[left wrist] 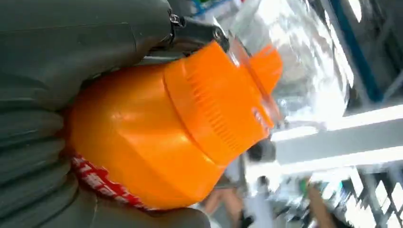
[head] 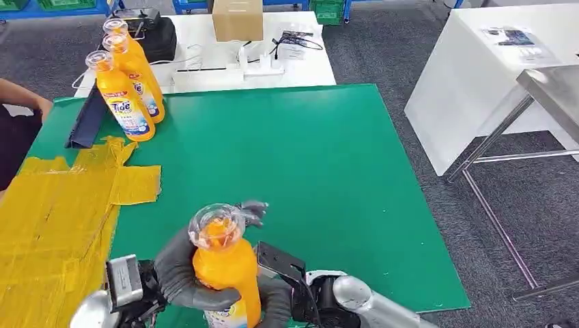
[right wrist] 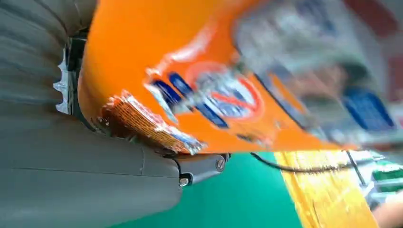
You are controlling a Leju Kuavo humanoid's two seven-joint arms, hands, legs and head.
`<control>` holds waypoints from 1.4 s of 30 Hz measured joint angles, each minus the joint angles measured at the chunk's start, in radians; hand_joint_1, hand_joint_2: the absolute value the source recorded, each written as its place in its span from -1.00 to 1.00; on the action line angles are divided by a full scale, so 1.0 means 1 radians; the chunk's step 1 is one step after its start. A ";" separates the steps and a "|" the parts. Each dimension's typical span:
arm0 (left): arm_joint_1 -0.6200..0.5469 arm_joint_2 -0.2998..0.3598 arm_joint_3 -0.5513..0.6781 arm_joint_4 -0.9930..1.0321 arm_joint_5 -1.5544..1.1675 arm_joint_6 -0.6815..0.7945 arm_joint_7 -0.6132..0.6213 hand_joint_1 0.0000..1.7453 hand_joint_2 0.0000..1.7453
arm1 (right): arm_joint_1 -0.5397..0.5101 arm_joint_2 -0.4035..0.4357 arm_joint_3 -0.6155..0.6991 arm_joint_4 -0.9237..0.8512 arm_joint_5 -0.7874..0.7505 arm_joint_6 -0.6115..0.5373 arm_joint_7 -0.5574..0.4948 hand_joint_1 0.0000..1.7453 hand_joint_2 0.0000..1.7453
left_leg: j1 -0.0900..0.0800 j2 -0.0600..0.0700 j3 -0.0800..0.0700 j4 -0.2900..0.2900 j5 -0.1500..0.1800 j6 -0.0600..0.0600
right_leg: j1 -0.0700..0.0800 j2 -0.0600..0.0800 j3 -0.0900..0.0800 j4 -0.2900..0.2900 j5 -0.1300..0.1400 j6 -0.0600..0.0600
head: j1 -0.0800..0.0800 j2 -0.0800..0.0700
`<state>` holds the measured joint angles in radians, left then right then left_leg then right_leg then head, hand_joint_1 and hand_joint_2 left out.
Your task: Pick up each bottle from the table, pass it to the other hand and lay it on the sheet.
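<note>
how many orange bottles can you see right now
4. Three stand close together at the table's far left corner. The fourth bottle is upright near the front edge, held between the left hand and right hand.

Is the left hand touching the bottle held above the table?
Touching: head view shows the left hand wrapped around the bottle; left wrist view shows it pressed against its shoulder.

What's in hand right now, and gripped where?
An orange bottle, upright, with both hands on it: the left hand wraps its upper body below the cap, and the right hand grips lower down, at the label.
</note>
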<state>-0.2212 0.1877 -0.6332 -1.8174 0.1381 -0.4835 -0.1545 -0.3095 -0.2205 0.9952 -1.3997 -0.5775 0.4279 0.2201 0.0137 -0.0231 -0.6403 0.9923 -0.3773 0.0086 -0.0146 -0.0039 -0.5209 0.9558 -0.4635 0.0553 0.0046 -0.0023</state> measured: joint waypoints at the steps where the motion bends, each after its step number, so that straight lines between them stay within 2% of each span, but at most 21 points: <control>1: -0.026 0.022 -0.018 0.013 0.007 -0.038 -0.003 1.00 1.00 | -0.005 -0.004 0.009 0.005 -0.005 0.012 0.000 1.00 1.00 | 0.000 0.000 0.000 0.000 0.000 0.000 | 0.000 0.000 0.001 0.000 0.000 0.000 | 0.000 0.000; 5: -0.131 0.107 -0.088 0.081 0.073 -0.162 -0.010 1.00 1.00 | -0.025 -0.005 0.050 0.047 -0.019 0.052 0.000 1.00 1.00 | 0.000 -0.001 0.000 0.000 0.001 -0.001 | 0.000 0.000 0.001 0.001 0.000 0.000 | 0.000 0.000; 11: -0.236 0.191 -0.174 0.150 0.138 -0.231 -0.010 1.00 1.00 | -0.055 0.001 0.107 0.098 -0.045 0.063 0.001 1.00 1.00 | 0.000 -0.003 -0.001 0.000 0.002 -0.001 | 0.000 -0.001 0.001 0.002 0.000 0.000 | 0.000 0.000; 20: -0.291 0.236 -0.235 0.179 0.172 -0.239 -0.010 1.00 1.00 | -0.084 0.004 0.152 0.127 -0.061 0.065 0.001 1.00 1.00 | 0.000 -0.003 -0.002 0.000 0.002 -0.001 | 0.000 -0.002 0.001 0.002 0.000 0.000 | 0.000 0.000; 29: -0.270 0.248 -0.242 0.184 0.177 -0.220 -0.029 1.00 1.00 | -0.087 0.006 0.166 0.135 -0.061 0.065 0.001 1.00 1.00 | 0.000 -0.004 -0.002 0.000 0.002 -0.001 | 0.000 -0.002 0.000 0.002 0.000 0.000 | 0.000 0.000; 30: -0.263 0.248 -0.240 0.184 0.177 -0.216 -0.033 0.42 1.00 | -0.086 0.006 0.166 0.135 -0.058 0.065 0.001 1.00 1.00 | 0.000 -0.004 -0.003 0.000 0.002 -0.001 | 0.000 -0.002 0.000 0.002 0.000 0.000 | 0.000 0.000; 31: -0.255 0.249 -0.236 0.184 0.178 -0.216 -0.035 -1.00 1.00 | -0.086 0.006 0.167 0.135 -0.055 0.065 0.002 1.00 1.00 | 0.000 -0.004 -0.003 0.000 0.002 -0.001 | 0.000 -0.002 0.000 0.002 0.000 0.000 | 0.000 0.000; 33: -0.242 0.248 -0.231 0.184 0.210 -0.216 -0.024 -1.00 1.00 | -0.085 0.006 0.167 0.135 -0.050 0.064 0.005 1.00 1.00 | 0.000 -0.004 -0.003 0.000 0.002 -0.001 | 0.000 -0.002 0.000 0.002 0.000 0.000 | 0.000 0.000; 37: -0.202 0.248 -0.210 0.195 0.450 -0.252 0.121 -1.00 1.00 | -0.082 0.003 0.168 0.135 -0.031 0.057 0.023 1.00 1.00 | 0.000 -0.004 -0.003 0.000 0.002 -0.001 | 0.000 -0.003 -0.001 0.002 0.000 0.000 | 0.000 0.000; 42: -0.179 0.249 -0.200 0.214 0.673 -0.279 0.239 -1.00 1.00 | -0.081 0.001 0.173 0.135 -0.030 0.057 0.027 1.00 1.00 | 0.000 -0.005 -0.004 0.000 0.002 -0.001 | 0.000 -0.004 0.000 0.002 0.000 0.000 | 0.000 0.000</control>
<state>-0.4005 0.4372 -0.8335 -1.6037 0.8116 -0.7622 0.0842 -0.3907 -0.2193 1.1685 -1.2650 -0.6073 0.4848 0.2472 0.0135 -0.0280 -0.6439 0.9923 -0.3754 0.0077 -0.0142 -0.0079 -0.5211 0.9578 -0.4636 0.0554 0.0046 -0.0023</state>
